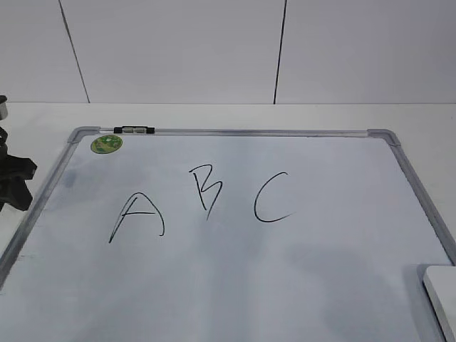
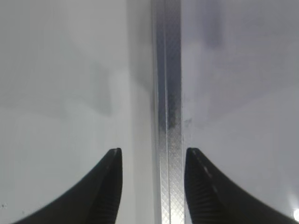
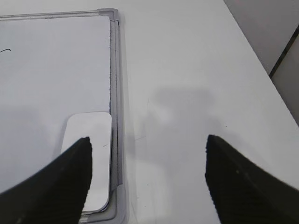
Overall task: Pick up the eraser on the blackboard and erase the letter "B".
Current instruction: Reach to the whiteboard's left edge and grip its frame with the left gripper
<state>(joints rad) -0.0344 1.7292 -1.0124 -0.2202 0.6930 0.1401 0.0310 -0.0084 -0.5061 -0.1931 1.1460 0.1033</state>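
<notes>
The blackboard (image 1: pixel 235 285) is a white board with a grey frame, lying flat on the table. The letter "B" (image 1: pixel 206 189) is drawn in black between "A" (image 1: pixel 137 216) and "C" (image 1: pixel 273 198). The white box (image 1: pixel 442 292) lies in the board's near right corner, cut off by the picture edge. In the right wrist view the white box lies against the frame, under the left finger of my open, empty right gripper (image 3: pixel 147 144). My left gripper (image 2: pixel 153 156) is open and empty, straddling the board's left frame rail (image 2: pixel 168 116).
A small black-and-clear marker (image 1: pixel 134 130) lies on the top frame rail, and a round green eraser (image 1: pixel 106 144) sits below it. Dark parts of the left arm (image 1: pixel 14 182) stand at the board's left edge. White table (image 3: pixel 196 84) lies to the right of the board.
</notes>
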